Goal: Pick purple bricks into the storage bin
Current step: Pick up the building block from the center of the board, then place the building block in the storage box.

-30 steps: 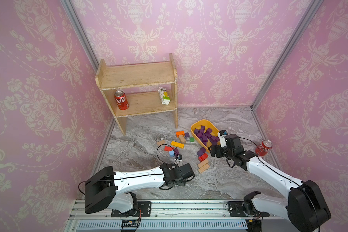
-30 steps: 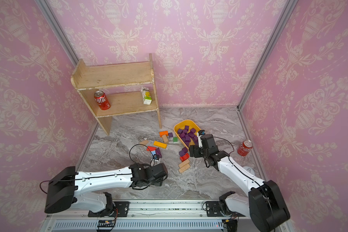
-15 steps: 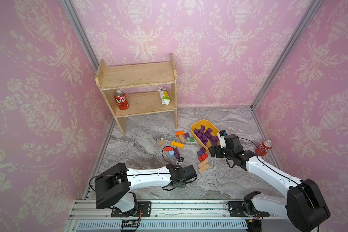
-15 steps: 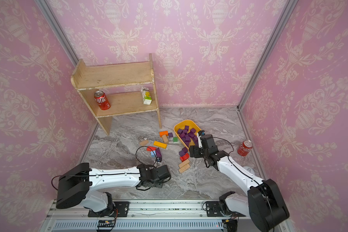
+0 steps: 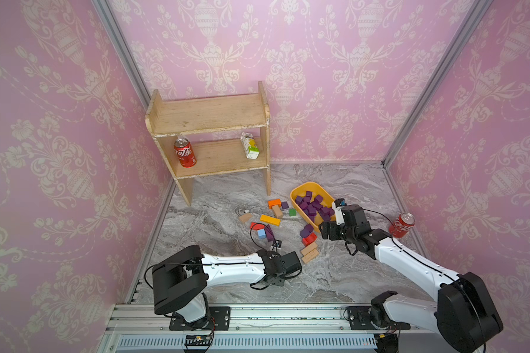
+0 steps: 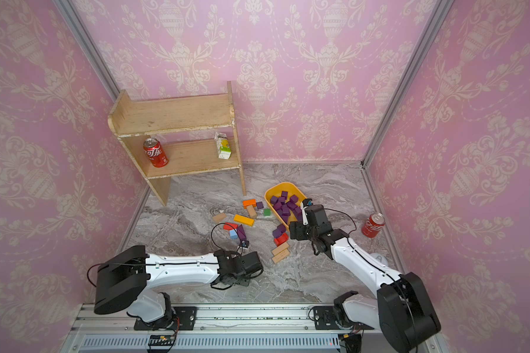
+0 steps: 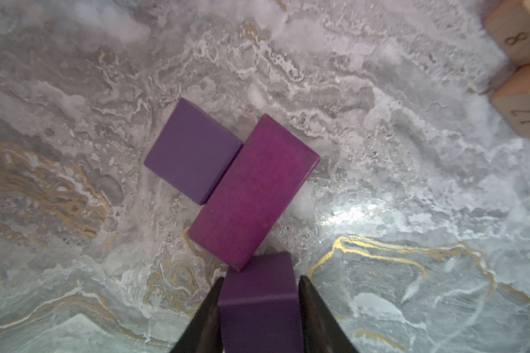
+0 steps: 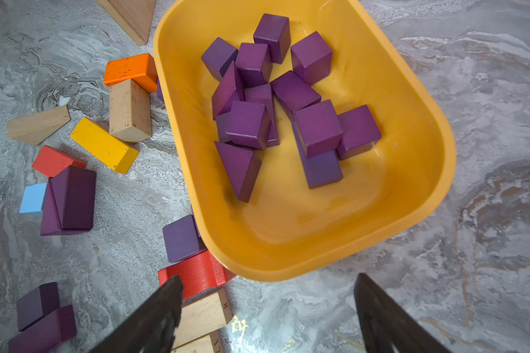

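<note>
Closing over the last second, my left hand (image 7: 260,281) now clamps a purple brick (image 7: 257,311) on the tabletop (image 7: 380,183), with a second brick (image 7: 254,192) touching it just ahead. The right hand (image 8: 268,279) hangs apart, with the bin (image 8: 303,220) just ahead of it. Grip made; lift and carry come next, I judge.

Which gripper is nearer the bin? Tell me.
Right. The right gripper hovers at the bin's near end; the left gripper is farther off, by the tan blocks, jaws shut on a brick.
</note>
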`<control>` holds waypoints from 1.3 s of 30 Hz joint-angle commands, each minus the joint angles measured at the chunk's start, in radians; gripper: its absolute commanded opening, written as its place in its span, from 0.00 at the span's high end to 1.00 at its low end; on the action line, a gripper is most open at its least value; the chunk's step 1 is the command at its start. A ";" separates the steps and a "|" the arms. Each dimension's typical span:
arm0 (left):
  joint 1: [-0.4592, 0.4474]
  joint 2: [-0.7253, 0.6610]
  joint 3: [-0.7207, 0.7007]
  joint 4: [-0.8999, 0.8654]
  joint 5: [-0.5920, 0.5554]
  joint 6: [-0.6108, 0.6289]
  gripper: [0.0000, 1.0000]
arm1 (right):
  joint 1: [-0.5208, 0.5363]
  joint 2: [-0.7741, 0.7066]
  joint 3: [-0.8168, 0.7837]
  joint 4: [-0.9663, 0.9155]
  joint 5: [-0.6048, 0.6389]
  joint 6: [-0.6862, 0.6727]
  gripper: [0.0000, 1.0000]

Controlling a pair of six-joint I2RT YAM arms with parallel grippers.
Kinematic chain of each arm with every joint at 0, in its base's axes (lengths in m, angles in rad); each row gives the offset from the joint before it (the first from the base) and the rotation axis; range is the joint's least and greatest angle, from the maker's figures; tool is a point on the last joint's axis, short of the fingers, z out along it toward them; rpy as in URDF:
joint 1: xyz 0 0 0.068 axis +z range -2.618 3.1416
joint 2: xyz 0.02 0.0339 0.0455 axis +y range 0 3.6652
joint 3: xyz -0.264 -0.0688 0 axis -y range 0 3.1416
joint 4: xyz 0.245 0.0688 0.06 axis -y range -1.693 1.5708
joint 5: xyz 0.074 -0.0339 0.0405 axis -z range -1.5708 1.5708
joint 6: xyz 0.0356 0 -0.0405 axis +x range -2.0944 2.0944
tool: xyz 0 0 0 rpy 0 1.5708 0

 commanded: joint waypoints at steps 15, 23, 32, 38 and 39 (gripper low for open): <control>0.089 -0.059 0.096 0.027 -0.041 0.172 0.74 | 0.008 -0.031 0.010 -0.020 0.058 0.017 0.00; 0.200 -0.039 0.210 0.065 -0.011 0.314 0.72 | 0.007 -0.066 0.003 -0.001 0.113 0.038 0.00; 0.280 0.147 0.512 0.007 0.001 0.456 0.72 | 0.006 -0.128 -0.043 0.033 0.181 0.046 0.00; 0.294 0.281 0.709 -0.004 0.005 0.506 0.72 | 0.005 -0.191 -0.069 0.028 0.208 0.049 0.00; 0.299 0.304 0.742 -0.006 0.013 0.512 0.72 | 0.004 -0.208 -0.082 0.043 0.201 0.052 0.00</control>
